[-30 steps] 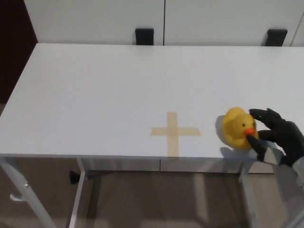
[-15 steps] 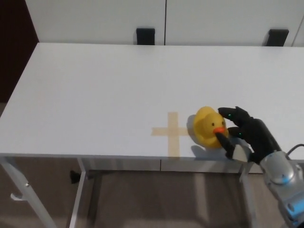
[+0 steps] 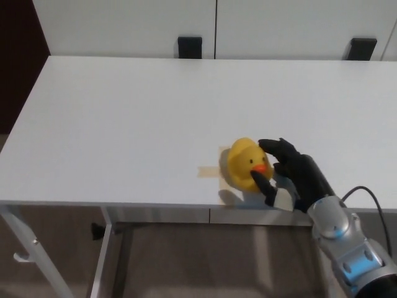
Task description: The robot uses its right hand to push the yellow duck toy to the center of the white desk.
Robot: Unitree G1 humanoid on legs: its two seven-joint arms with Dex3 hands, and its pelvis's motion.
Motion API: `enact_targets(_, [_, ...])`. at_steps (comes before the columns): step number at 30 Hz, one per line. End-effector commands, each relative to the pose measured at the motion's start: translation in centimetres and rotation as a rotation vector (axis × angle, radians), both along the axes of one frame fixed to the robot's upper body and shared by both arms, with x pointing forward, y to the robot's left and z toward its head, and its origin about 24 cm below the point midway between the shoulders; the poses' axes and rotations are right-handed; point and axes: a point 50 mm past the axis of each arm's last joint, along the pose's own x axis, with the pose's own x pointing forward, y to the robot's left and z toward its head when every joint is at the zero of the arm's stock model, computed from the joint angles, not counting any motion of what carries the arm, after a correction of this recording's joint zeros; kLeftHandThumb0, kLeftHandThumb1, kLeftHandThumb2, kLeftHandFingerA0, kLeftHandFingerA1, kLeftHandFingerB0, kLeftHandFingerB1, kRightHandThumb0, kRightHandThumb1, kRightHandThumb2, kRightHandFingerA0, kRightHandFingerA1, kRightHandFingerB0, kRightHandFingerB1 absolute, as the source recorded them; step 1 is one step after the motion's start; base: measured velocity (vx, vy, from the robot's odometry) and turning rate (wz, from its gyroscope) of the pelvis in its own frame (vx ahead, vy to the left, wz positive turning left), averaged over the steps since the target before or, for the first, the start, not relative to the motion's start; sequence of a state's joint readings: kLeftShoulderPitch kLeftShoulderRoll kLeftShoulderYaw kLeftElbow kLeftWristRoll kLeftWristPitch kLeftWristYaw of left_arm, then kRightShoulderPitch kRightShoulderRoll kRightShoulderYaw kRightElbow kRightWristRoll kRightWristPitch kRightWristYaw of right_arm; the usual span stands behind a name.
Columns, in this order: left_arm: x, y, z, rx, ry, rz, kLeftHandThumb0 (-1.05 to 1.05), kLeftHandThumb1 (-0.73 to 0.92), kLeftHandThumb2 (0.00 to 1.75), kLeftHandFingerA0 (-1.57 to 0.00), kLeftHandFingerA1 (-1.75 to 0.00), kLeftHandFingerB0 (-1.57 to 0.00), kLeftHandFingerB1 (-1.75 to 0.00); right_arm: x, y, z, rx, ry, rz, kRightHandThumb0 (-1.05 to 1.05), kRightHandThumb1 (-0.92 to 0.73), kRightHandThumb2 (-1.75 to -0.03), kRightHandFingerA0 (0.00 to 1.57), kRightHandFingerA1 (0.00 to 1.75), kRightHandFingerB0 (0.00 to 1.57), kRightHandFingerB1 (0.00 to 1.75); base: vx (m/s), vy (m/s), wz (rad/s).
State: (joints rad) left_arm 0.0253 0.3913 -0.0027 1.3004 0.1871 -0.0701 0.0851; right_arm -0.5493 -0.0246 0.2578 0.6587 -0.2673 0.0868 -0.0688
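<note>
Tan tape cross (image 3: 211,171) near the surface's front edge, partly covered. Two black brackets (image 3: 189,47) (image 3: 361,48) beyond the rear edge.

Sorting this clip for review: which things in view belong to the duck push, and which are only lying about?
Part of the job:
- yellow duck
- right robot hand
- tape cross
- white desk

Lying about:
- two black brackets behind the desk's far edge
</note>
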Motion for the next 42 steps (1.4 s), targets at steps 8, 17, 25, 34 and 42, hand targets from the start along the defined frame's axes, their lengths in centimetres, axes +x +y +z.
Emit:
enact_targets(8, [0.7,-0.1,0.2,-0.002,-0.047,-0.050,-0.08,0.50,1.07,-1.06,-1.09,-0.98,-0.99,-0.1,1.8,-0.5,-0.037,0.041,0.047,-0.79,-0.87,-0.67,0.17,0.69,0.16,0.52,0.00,0.000,0.00])
enact_targets(17, [0.7,-0.2,0.2,0.000,-0.046,-0.061,-0.09,0.50,1.02,-1.00,-1.06,-0.97,-0.97,-0.1,2.4,-0.2,-0.028,0.044,0.058,-0.80,-0.88,-0.66,0.15,0.72,0.13,0.55,0.00,0.000,0.00])
enact_targets(25, [0.5,-0.1,0.2,0.000,-0.040,-0.060,-0.08,0.49,1.05,-1.04,-1.08,-0.98,-0.98,0.0,1.5,0.3,-0.096,-0.007,0.045,-0.86,-0.86,-0.80,0.00,0.07,0.00,0.17,0.00,0.000,0.00])
enact_targets(34, [0.3,0.0,0.2,0.005,-0.031,-0.053,-0.07,0.49,1.04,-1.01,-1.06,-0.97,-0.97,-0.6,1.9,4.2,-0.144,-0.288,0.056,-1.04,-0.89,-0.67,0.00,0.00,0.00,0.00,0.00,0.000,0.00])
enact_targets(42, [0.1,0.0,0.2,0.006,-0.021,-0.059,-0.09,0.49,0.99,-0.97,-1.04,-0.95,-0.95,-1.9,2.1,8.2,-0.109,-0.501,0.082,-1.04,-0.78,-0.89,0.00,0.00,0.00,0.00,0.00,0.000,0.00])
